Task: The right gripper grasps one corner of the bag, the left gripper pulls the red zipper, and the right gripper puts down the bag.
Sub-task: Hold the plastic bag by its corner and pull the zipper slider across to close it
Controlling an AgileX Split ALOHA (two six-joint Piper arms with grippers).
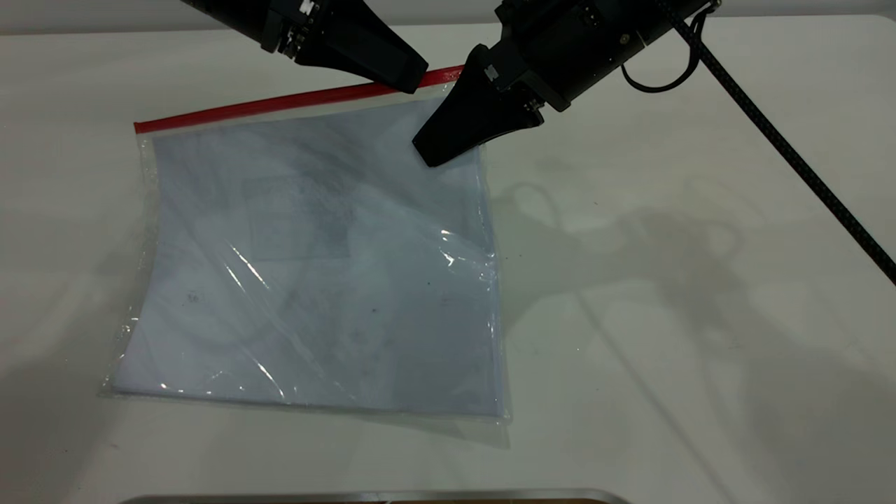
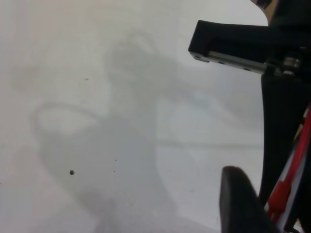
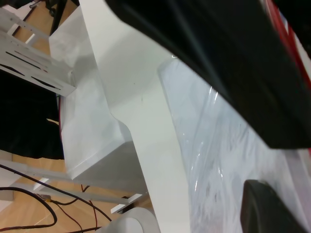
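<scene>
Raised off the table at its zipper edge at centre-left of the exterior view, the bag (image 1: 315, 259) has its corner of the bag (image 1: 458, 80) at upper centre covered by the right gripper (image 1: 448, 140), apparently to anchor it, grip unclear. Meanwhile the left gripper (image 1: 409, 77) touches the red zipper (image 1: 280, 105), seemingly to pull it. In the left wrist view's lower right, red strip sits between dark fingers (image 2: 243, 204), closure unclear; the right wrist view shows plastic under that gripper at right, its grip hidden.

bag (image 1: 315, 259): clear, paper inside, zipper edge raised above table | red zipper (image 1: 280, 103): along far edge
</scene>
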